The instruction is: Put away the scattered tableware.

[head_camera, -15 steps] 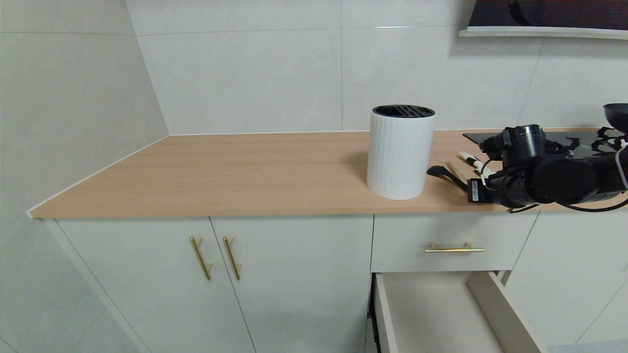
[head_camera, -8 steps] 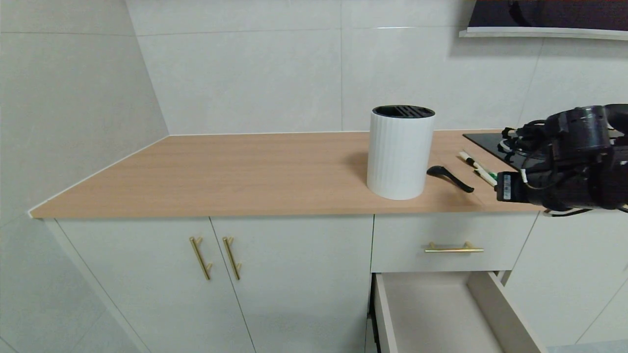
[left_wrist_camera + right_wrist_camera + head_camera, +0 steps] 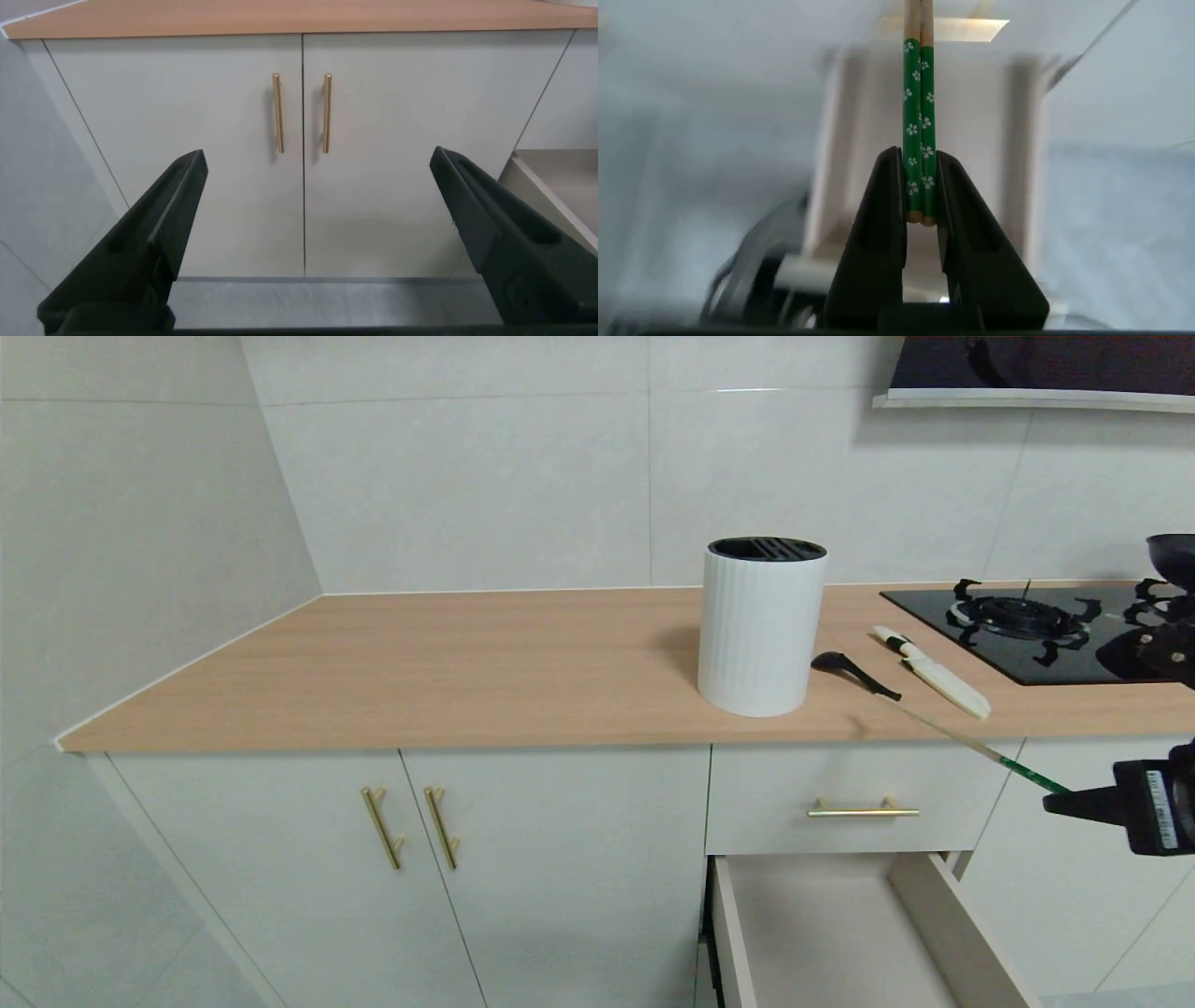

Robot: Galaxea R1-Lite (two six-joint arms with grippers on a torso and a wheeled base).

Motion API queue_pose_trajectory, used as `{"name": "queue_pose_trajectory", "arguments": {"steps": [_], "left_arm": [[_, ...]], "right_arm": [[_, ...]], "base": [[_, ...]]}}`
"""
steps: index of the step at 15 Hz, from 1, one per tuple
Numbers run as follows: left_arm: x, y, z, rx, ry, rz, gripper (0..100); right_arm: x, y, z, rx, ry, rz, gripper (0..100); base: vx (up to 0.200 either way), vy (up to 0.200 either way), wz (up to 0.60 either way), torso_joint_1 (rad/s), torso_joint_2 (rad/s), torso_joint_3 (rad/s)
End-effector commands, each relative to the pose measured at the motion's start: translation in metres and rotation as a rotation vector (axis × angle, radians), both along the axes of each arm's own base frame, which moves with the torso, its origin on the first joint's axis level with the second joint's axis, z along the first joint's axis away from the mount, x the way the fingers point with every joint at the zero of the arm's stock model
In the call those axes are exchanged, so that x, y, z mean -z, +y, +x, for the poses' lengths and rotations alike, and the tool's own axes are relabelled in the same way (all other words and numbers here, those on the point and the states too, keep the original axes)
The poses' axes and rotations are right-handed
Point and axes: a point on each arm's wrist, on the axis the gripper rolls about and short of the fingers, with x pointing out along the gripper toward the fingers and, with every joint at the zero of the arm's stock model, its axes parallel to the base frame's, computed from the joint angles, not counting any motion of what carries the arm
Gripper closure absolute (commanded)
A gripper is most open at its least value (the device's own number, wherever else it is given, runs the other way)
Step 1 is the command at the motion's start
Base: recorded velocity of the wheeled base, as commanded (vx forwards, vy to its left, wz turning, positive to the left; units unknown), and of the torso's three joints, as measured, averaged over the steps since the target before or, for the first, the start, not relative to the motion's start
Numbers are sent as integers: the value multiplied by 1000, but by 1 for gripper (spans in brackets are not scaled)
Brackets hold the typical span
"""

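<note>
My right gripper (image 3: 1057,799) hangs off the counter's front at the right, above the open drawer (image 3: 920,905), shut on a pair of chopsticks (image 3: 1027,771) with green flowered ends (image 3: 915,121). Their pale tips slant up toward the counter edge. On the wooden counter (image 3: 467,663) stands a white ribbed utensil holder (image 3: 761,625) with a black slotted top. Right of it lie a black spoon (image 3: 854,674) and a white knife (image 3: 934,674). My left gripper (image 3: 318,233) is open, low down, facing the cabinet doors (image 3: 299,159).
A black gas stove (image 3: 1027,621) takes up the counter's far right. Tiled walls close the back and left. Below the counter are two doors with gold handles (image 3: 411,826), a shut drawer (image 3: 864,803) and the pulled-out drawer beneath it.
My right arm has swung from over the counter beside the spoon up and right, off the front edge, carrying the chopsticks. The knife and stove are uncovered now.
</note>
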Motion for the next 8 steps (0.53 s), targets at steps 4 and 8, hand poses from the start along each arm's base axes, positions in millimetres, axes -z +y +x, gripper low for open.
{"name": "queue_pose_trajectory", "arguments": {"steps": [4, 8], "left_arm": [[0, 0, 0, -1, 0, 0, 0], [0, 0, 0, -1, 0, 0, 0]], "right_arm": [[-15, -1, -23, -121, 34, 68, 100], [14, 8, -5, -201, 123, 10, 100]], "base": [[0, 0, 0, 0, 0, 0], [0, 0, 0, 0, 0, 0]]}}
